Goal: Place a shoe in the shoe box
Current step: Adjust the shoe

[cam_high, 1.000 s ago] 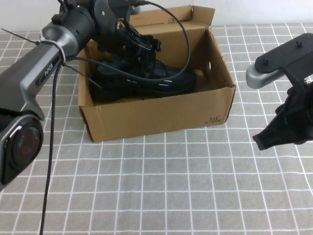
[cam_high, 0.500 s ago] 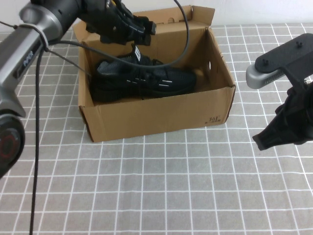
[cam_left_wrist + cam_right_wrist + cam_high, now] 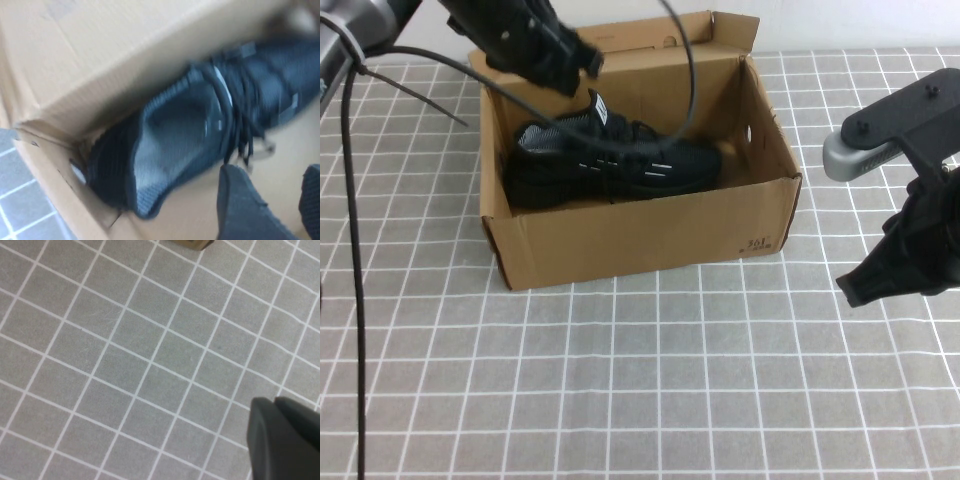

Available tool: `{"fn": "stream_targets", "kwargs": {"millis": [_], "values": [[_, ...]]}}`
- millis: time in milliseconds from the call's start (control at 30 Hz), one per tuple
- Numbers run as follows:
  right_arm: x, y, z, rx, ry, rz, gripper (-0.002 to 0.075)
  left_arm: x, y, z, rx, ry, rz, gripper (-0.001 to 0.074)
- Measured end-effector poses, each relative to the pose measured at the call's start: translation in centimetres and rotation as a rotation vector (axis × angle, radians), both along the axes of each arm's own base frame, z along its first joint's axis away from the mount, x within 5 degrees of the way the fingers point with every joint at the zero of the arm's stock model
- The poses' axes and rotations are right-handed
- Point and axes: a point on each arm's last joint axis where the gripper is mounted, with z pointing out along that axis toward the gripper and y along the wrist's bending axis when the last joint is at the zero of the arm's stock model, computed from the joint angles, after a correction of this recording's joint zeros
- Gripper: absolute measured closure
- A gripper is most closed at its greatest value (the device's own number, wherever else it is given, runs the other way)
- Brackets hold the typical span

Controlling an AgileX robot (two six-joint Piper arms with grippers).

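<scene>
Left gripper (image 3: 582, 57) is lifted further up and back from the box since the earlier frames, empty

The black knit lace-up sneaker (image 3: 610, 160) is left lying on its sole inside the open brown corrugated cardboard shoe box (image 3: 640, 235), toe toward the robot's right; the left gripper's fingers (image 3: 242, 205) are seen parted, nothing held. The right gripper (image 3: 287, 440) is parked over the grey tiled table (image 3: 650, 390), fingers pressed together. The sneaker is judged light and soft; its padded heel collar (image 3: 150, 150) would be the firmest hold
</scene>
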Motion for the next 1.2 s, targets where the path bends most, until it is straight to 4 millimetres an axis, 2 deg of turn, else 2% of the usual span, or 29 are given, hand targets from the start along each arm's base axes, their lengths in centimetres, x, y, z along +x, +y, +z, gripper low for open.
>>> {"fn": "stream_targets", "kwargs": {"millis": [167,333,500,667,733,867,1033,1200], "values": [[0.0,0.0,0.0,0.0,0.0,0.0,0.0742,-0.2,0.0,-1.0,0.206,-0.018,-0.331,0.0505],[0.0,0.0,0.0,-0.006,-0.001,0.009,0.0742,-0.1,-0.2,-1.3,0.257,-0.061,-0.532,0.0505],[0.0,0.0,0.0,-0.008,0.002,0.015,0.0742,0.6,0.6,-2.1,0.212,-0.056,-0.581,0.0483],[0.0,-0.1,0.0,-0.021,0.003,0.021,0.0742,1.4,1.2,-3.2,0.22,-0.066,-0.66,0.0344],[0.0,-0.1,0.0,-0.025,0.002,0.027,0.0742,1.3,0.8,-3.3,0.19,-0.087,-0.721,0.0322],[0.0,-0.1,0.0,-0.028,0.001,0.033,0.0742,1.6,0.1,-4.4,0.157,-0.089,-0.785,0.0308],[-0.1,-0.1,-0.1,-0.036,0.008,0.033,0.0742,2.5,0.5,-6.5,0.224,-0.035,-0.764,0.0305],[-0.1,-0.1,-0.1,-0.036,0.008,0.033,0.0742,2.7,0.6,-6.7,0.243,-0.036,-0.756,0.0304]]}}
